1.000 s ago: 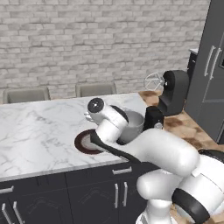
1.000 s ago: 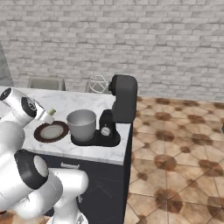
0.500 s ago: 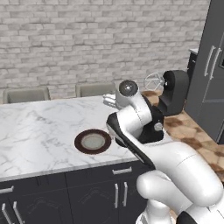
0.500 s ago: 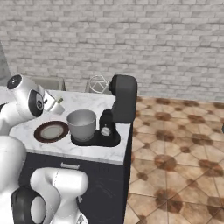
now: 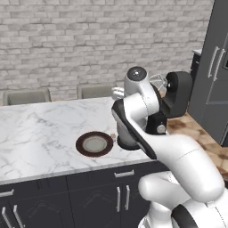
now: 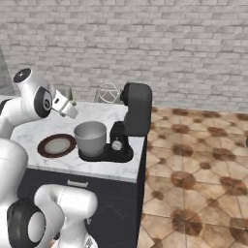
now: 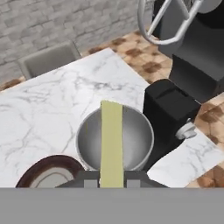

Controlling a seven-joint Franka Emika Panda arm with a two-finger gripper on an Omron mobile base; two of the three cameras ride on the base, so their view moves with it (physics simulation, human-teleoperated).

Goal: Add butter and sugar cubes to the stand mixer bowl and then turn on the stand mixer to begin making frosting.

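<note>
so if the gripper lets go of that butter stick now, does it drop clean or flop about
The butter juts out straight and unbent from the gripper, so it is probably stiff. It hangs over the stand mixer bowl, so it would likely land inside. Being long and flat, it shouldn't roll.

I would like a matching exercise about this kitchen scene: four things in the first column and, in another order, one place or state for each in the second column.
Column one:
1. butter
2. stand mixer bowl
3. plate
4. wire whisk

Column two:
A. lies on the marble counter beside the bowl
B. held in the pincer, above the bowl
C. hangs from the raised mixer head
D. sits on the black mixer base

Pairs: 1-B, 2-D, 3-A, 4-C
</note>
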